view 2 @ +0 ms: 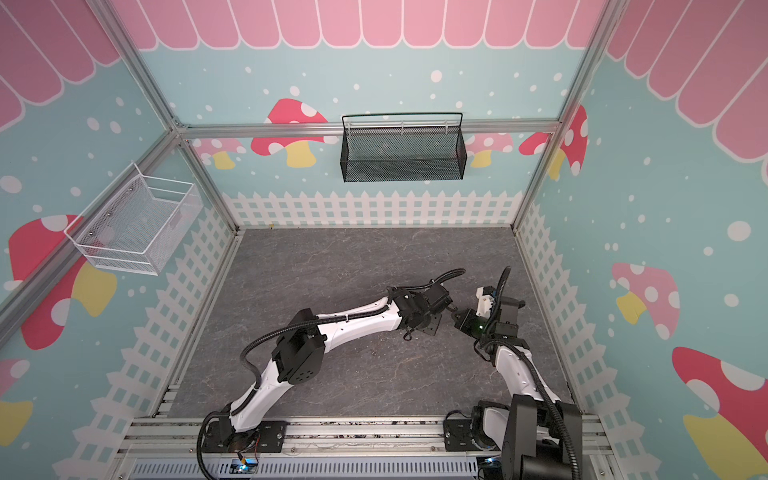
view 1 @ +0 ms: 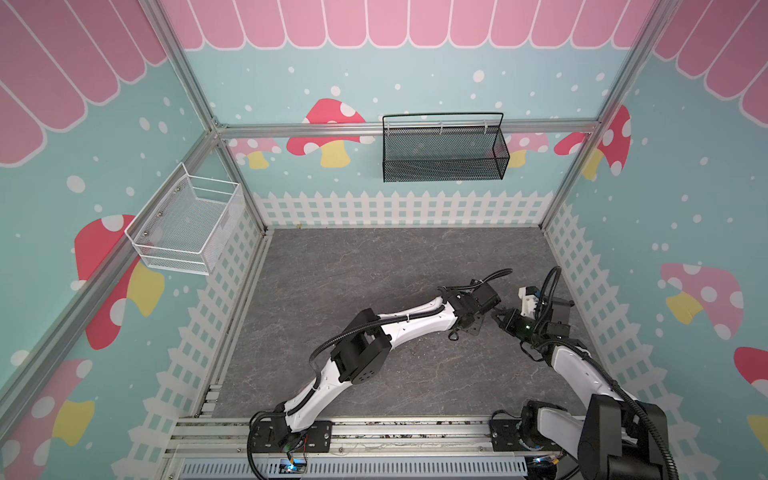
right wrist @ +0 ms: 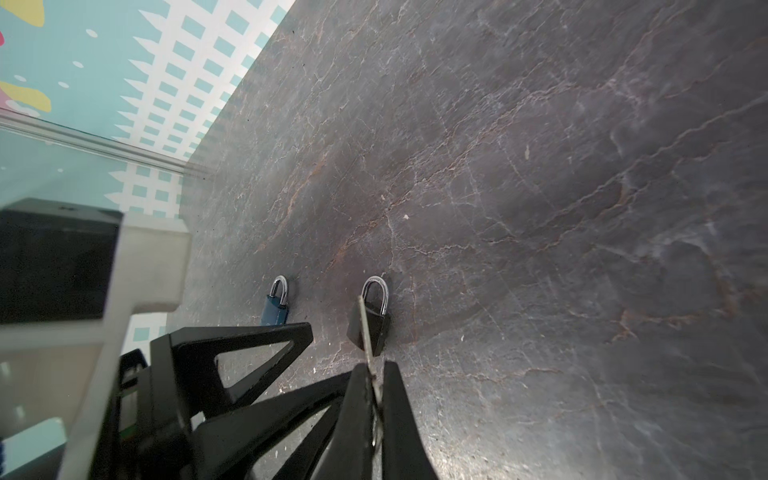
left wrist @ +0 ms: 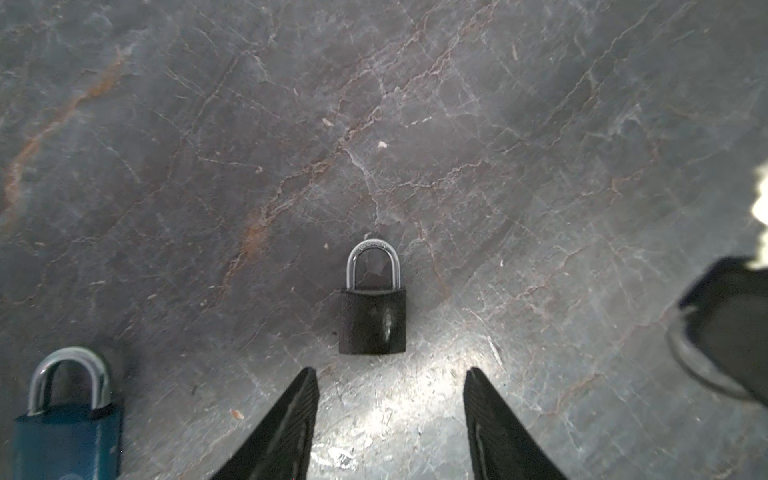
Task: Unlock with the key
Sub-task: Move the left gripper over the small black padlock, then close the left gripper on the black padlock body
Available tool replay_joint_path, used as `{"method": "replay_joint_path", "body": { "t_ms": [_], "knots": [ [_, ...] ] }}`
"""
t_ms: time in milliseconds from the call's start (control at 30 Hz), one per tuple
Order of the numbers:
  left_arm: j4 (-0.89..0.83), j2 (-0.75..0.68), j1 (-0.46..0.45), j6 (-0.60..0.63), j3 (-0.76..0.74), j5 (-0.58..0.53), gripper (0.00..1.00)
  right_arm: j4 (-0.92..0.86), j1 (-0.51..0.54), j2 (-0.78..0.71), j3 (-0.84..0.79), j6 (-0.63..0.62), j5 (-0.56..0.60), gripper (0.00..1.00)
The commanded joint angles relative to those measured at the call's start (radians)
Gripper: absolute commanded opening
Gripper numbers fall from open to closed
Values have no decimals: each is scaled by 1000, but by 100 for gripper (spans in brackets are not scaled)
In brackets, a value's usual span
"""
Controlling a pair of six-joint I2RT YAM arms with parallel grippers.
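Pinched flat between the black, tapered right fingers (right wrist: 397,399), a slim silver metal key (right wrist: 365,332) juts forward. Its blade points at the small black padlock with a steel shackle (left wrist: 372,322), which lies flat on the grey marble-patterned worktop (left wrist: 457,124) with its shackle turned away from both arms. In the right wrist view the blade overlaps the lock's body; whether it touches cannot be told.

The black ribbed left fingers (left wrist: 286,424) stand half spread and empty just short of the padlock's base, one to each side of its line. A second, blue-bodied padlock (left wrist: 66,436) lies near but apart and looks to play no part.

The step in hand appears to be steadying the lock for the key. It would go best if the left fingers slid forward and clamped the body by its sides, leaving the base end free. The key could then be squared to the slot and pushed straight in, since a loose lock on this smooth surface would likely skid away.
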Motion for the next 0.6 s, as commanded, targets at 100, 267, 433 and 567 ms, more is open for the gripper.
{"method": "replay_joint_path", "body": {
  "t_ms": [100, 267, 433, 567],
  "knots": [
    [-74, 71, -3, 28, 94, -72, 56, -1, -20, -30, -9, -6, 19, 0],
    [-98, 121, -2, 36, 156, -87, 55, -1, -23, -28, -10, -5, 16, 0],
    [-98, 159, 4, 34, 191, -82, 53, -1, -26, -31, -13, -6, 9, 0],
    [-97, 178, 9, 23, 203, -74, 50, -1, -28, -36, -13, -9, 9, 0]
  ]
}}
